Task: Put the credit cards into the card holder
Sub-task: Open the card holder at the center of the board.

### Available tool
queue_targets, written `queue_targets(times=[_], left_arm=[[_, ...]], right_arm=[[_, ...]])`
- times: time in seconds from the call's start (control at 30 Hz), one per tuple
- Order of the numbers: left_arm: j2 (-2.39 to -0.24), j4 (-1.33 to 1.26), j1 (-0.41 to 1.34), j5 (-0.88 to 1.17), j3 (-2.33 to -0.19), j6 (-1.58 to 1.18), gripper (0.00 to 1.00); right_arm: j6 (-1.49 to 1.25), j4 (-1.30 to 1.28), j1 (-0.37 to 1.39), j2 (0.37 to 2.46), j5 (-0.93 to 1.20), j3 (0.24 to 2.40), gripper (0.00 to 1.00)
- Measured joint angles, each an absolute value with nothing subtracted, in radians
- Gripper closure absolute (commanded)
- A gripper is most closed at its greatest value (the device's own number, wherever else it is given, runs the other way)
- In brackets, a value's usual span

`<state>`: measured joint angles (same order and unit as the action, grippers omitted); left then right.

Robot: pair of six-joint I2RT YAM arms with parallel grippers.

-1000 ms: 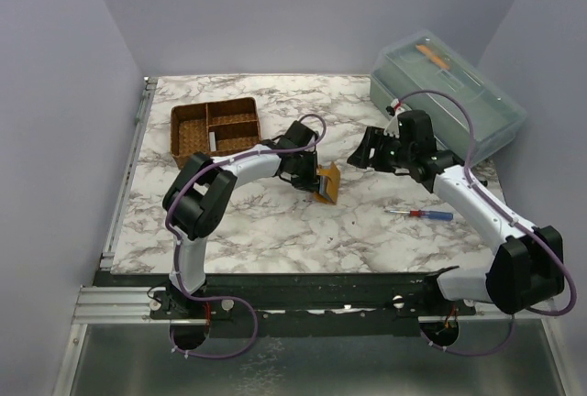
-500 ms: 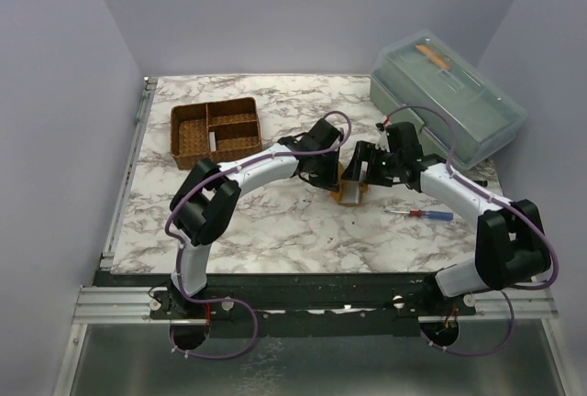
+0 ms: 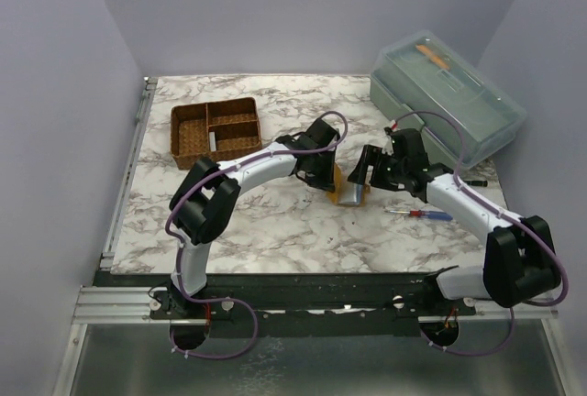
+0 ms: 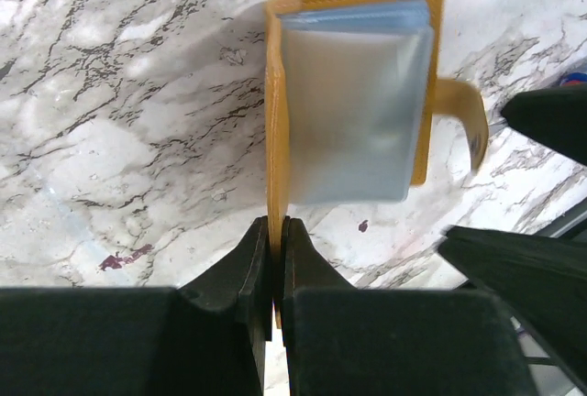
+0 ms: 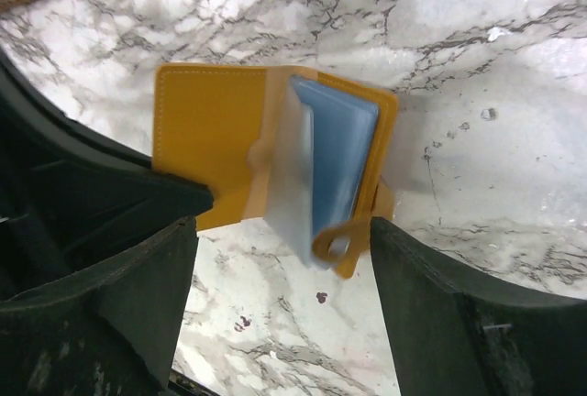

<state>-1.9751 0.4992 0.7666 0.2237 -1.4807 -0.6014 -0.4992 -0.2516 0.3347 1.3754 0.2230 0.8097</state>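
Left tool (image 4: 274, 254) pinching card holder (image 4: 275, 139), sleeves (image 4: 353, 107) exposed

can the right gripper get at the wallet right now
Probably yes: the right gripper is open with a finger either side of the wallet; the left gripper pinches only one cover edge.

The left arm (image 3: 252, 165) bends at its elbow on the left side and extends rightward toward mid-table. There the left gripper (image 4: 275, 231) has its fingers pinched tight on one cover of the card holder (image 5: 206, 130). The right arm (image 3: 468, 199) extends leftward to face it. The right gripper (image 5: 280, 226) has its jaws spread wide, closed on nothing.
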Motion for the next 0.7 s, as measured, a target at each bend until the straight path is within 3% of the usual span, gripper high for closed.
queue_targets(times=[0.43,0.7], left_arm=[[-1.975,0.478,0.754,0.224,-1.447,-0.605,1.00],[-1.975,0.457,0.754,0.225,-1.424,-0.606,1.00]], right_arm=[[-0.509,-0.226,0.335,1.366,0.268,0.827,0.24],[-0.512,-0.176,0.335,1.437,0.288,0.833,0.33]])
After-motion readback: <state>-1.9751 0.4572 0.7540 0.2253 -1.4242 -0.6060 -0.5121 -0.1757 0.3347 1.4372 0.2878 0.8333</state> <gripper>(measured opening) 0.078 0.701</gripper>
